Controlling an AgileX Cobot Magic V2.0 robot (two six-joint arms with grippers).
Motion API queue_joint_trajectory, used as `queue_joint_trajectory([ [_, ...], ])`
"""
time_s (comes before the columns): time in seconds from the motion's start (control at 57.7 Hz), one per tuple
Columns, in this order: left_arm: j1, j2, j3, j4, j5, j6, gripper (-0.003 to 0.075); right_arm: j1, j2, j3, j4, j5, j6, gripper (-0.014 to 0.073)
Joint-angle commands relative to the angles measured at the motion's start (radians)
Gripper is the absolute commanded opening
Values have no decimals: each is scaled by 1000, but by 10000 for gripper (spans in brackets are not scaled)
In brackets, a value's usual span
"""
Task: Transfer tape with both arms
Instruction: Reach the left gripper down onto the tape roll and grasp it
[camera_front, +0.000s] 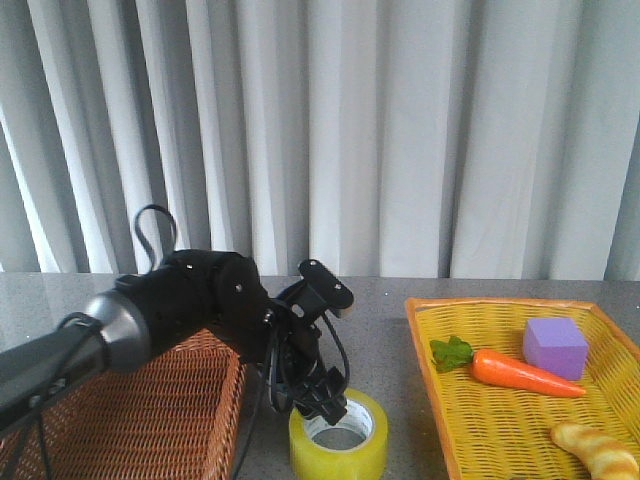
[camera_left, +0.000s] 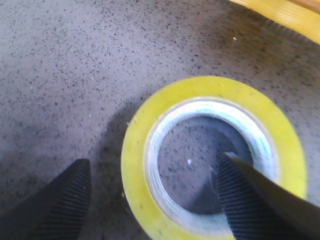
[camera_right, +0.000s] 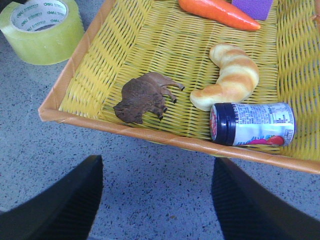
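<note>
Tape (camera_front: 338, 436) lies flat on the grey bench (camera_front: 385, 310) at its near edge, between a brown basket (camera_front: 190, 395) on the left and a yellow tray (camera_front: 470, 420) on the right. The left gripper (camera_left: 152, 197) is spread apart above the roll, still coming down. The right gripper (camera_right: 157, 200) hangs released over bare bench just beside the tray's near rim. In the tray, nearest first: can (camera_right: 252, 124), brown animal figure (camera_right: 145, 97), croissant (camera_front: 598, 448), carrot (camera_front: 520, 372), purple block (camera_front: 555, 346). Curtains (camera_front: 330, 130) hang beyond the far edge.
</note>
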Motion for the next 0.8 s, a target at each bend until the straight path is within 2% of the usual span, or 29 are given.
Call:
queue_joint_trajectory([
  [0.0, -5, -9, -73, 4, -44, 0, 503, -6, 3, -25, 5, -57, -4, 456],
  [0.208, -2, 60, -118, 30, -37, -35, 494, -6, 3, -25, 5, -57, -4, 456],
  [0.381, -2, 83, -119, 27, -41, -88, 438, -6, 3, -25, 5, -54, -4, 456],
  [0.537, -2, 90, -119, 27, -19, -113, 347, -6, 3, -25, 5, -54, -4, 456],
  [0.78, -2, 89, -122, 27, 9, -113, 158, -6, 3, -25, 5, -54, -4, 456],
])
